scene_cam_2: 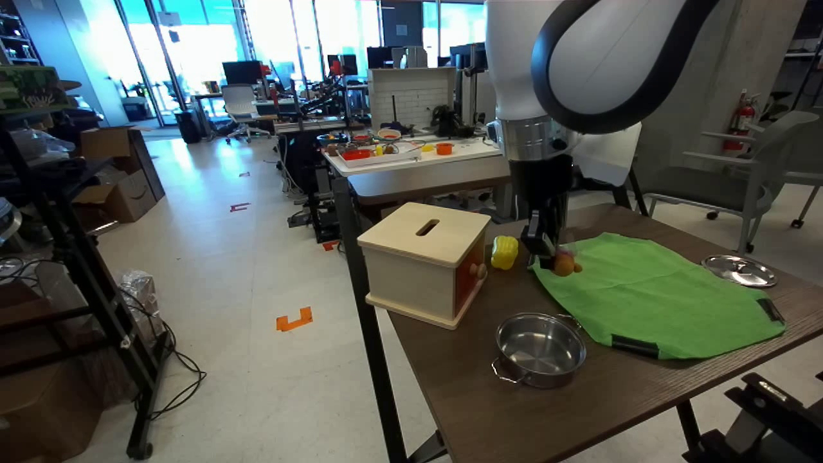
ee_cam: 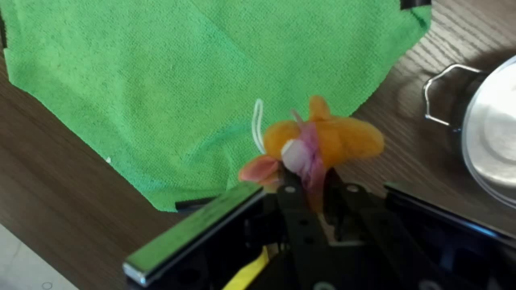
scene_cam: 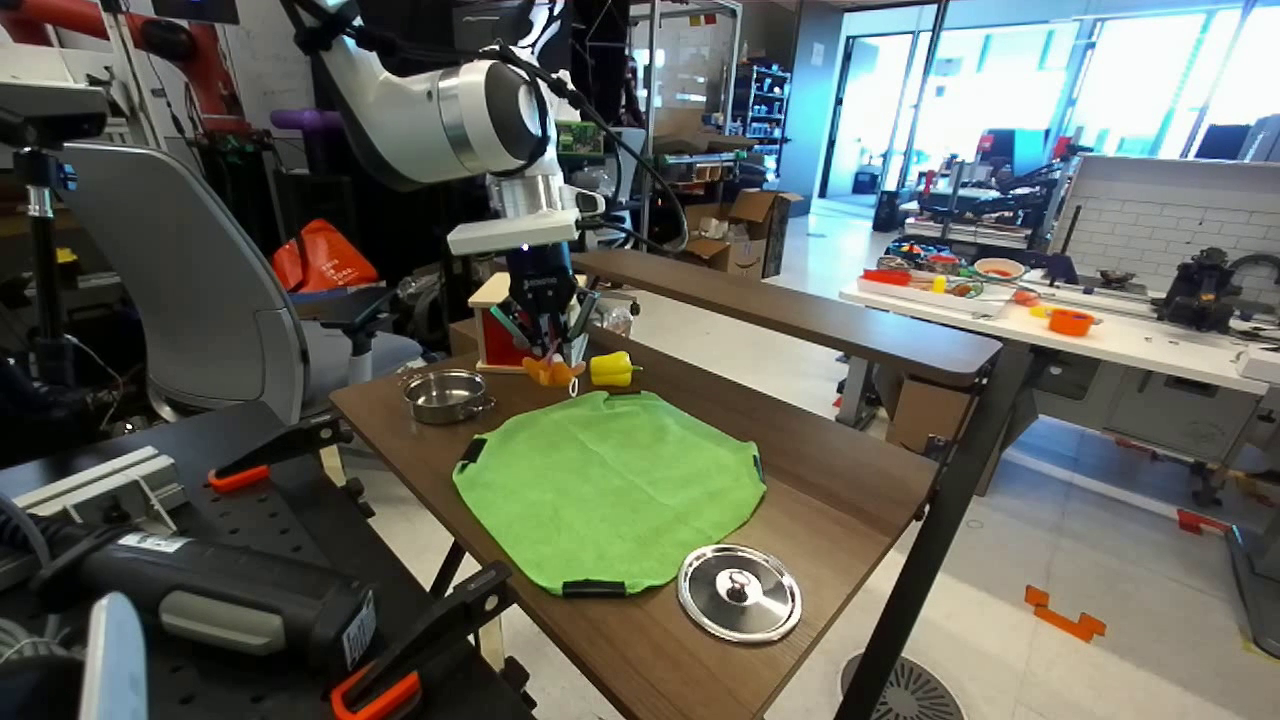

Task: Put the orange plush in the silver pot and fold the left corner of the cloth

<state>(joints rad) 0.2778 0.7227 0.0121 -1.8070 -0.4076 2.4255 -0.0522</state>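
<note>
The gripper (ee_cam: 309,181) points down, its fingers (ee_cam: 291,197) clenched on the plush (ee_cam: 350,139), pinching it by the purple band (ee_cam: 309,137) round its body. The plush is orange and lies crosswise in the grip, a white loop (ee_cam: 257,121) sticking out on one side; in the wrist view it appears across the edge of the cloth (ee_cam: 121,80), though whether it touches anything below is unclear. Near it on the table (scene_cam_2: 463,379) lies the pepper (scene_cam: 612,370), yellow, and beside that stands the box (scene_cam_2: 411,276), pale wood with a slotted top and a knob on its red side. The pot (scene_cam_2: 540,354) stands upright on the table, the plush outside it, one wire handle turned toward the cloth. The cloth is green and spread almost flat, with black patches along its edge and a faint crease across it. On the side away from the pot, the lid (scene_cam: 740,592) lies flat near the cloth's edge, knob up. In an exterior view a grey chair (scene_cam: 200,270) stands past the pot.
</note>
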